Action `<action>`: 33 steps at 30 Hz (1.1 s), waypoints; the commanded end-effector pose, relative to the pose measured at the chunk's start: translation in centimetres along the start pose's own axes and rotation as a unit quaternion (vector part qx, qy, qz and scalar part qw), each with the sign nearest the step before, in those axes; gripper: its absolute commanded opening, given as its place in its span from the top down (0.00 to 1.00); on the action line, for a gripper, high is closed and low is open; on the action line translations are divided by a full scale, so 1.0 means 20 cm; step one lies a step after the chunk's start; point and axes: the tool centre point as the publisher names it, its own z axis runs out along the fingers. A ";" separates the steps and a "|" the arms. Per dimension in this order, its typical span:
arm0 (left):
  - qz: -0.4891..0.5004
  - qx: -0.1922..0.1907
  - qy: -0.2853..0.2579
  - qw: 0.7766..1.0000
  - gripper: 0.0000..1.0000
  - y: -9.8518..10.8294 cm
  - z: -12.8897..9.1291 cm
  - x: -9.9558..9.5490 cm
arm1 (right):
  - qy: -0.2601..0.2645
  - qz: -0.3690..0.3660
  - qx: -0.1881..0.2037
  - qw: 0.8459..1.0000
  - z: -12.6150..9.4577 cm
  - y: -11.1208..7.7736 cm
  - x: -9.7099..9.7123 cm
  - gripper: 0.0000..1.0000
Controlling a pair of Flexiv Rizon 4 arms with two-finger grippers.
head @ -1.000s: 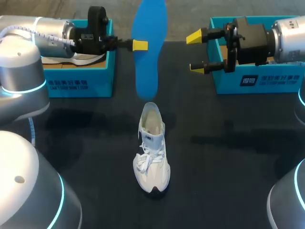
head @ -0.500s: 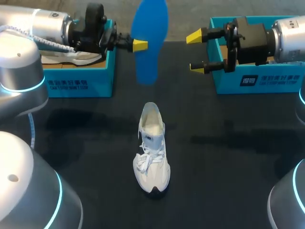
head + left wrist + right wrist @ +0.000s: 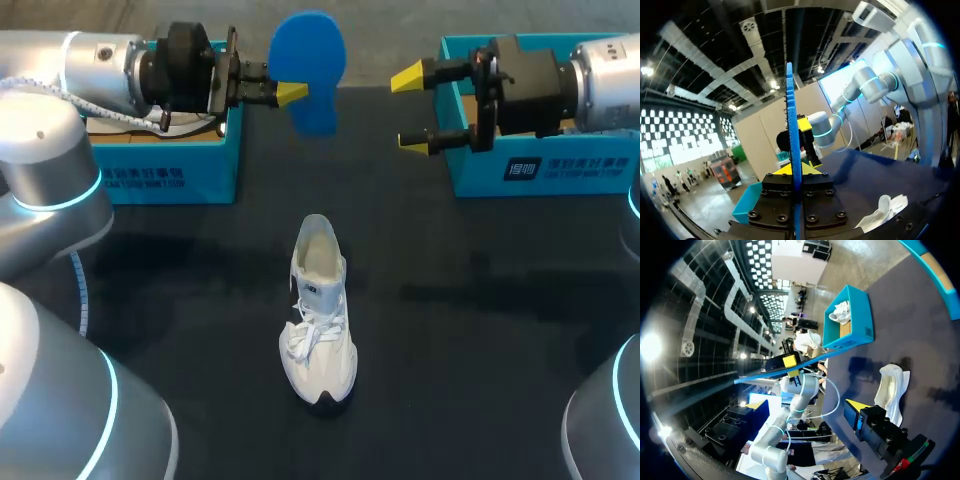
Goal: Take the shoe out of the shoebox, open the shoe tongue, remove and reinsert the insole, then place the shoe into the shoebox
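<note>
The white mesh sneaker (image 3: 318,310) with white laces and a dark edge at its toe is standing upright on its sole in the middle of the dark matte table (image 3: 480,330). Its heel is pointing toward the far side and its toe toward the robot, and its mouth is gaping wide over a pale lining. The blue foam insole (image 3: 308,62) is hanging in the air above the far part of the table, beyond the shoe's heel and well apart from it. The left gripper (image 3: 293,93) is pinching it from two sides between its yellow-tipped fingers. In the left wrist view the insole (image 3: 792,130) is showing edge-on as a thin, faintly ridged blue strip rising straight out of the closed fingers, with the sneaker (image 3: 885,212) lying low and off to one side. The right gripper (image 3: 410,110) is hovering across from the insole with its fingers spread wide and nothing between them. An open teal cardboard shoebox (image 3: 170,170) is sitting at the far left under the left arm, with a second white shoe (image 3: 190,125) lying inside it. A matching teal shoebox (image 3: 540,170) is sitting at the far right behind the right gripper's body. Dark tabletop is showing on every side of the sneaker, which is standing well apart from both boxes.
</note>
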 end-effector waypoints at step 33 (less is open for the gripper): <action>0.436 -0.038 -0.006 0.899 1.00 0.03 0.04 0.02 | -0.001 0.001 0.000 1.000 0.01 0.01 0.00 0.00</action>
